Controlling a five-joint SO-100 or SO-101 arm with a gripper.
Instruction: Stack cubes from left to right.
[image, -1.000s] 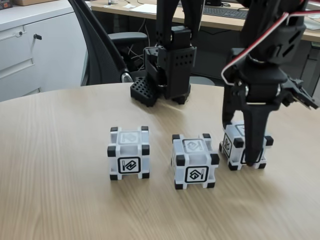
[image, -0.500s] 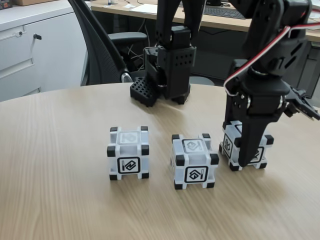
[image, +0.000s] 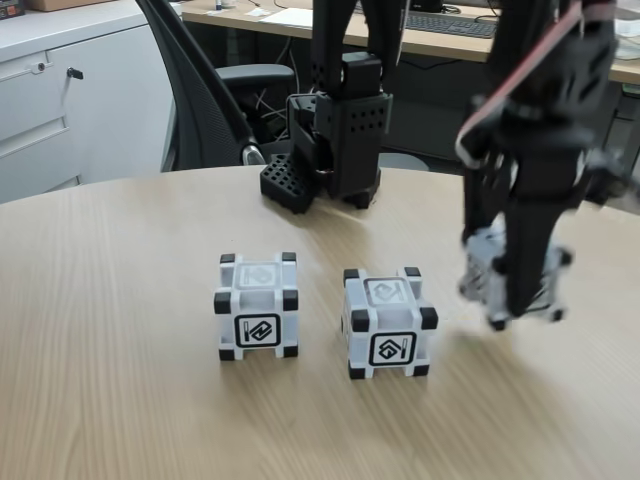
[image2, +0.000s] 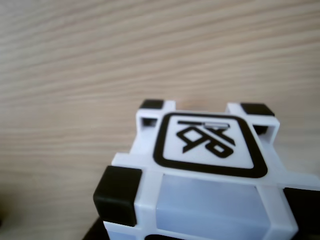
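In the fixed view, three white cubes with black corner blocks were on or over the pale wooden table (image: 120, 400). The left cube (image: 258, 305) stood flat on the tabletop with a framed symbol on its front face, and the middle cube (image: 389, 322) stood just beside it to the right, apart from it, with one flat face forward. The right cube (image: 510, 282) was blurred and tilted, and it appeared raised a little above the wood, with a faint shadow beneath it. The gripper (image: 515, 285) hung down from the black arm at the right; its fingers were closed against that cube, one dark finger (image: 527, 262) crossing the cube's front. The jaws stood about half open, stopped by the cube held between them. Behind the cubes the arm's black base (image: 335, 145) sat near the far edge of the table, with a black office chair (image: 205, 100) and a white cabinet (image: 70, 100) beyond. In the wrist view, the held cube (image2: 205, 175) filled the lower middle, very close to the lens, with a black-framed symbol on the face turned toward the camera and a black corner block at its lower left. The wood grain of the table (image2: 100, 60) ran across the rest, out of focus.
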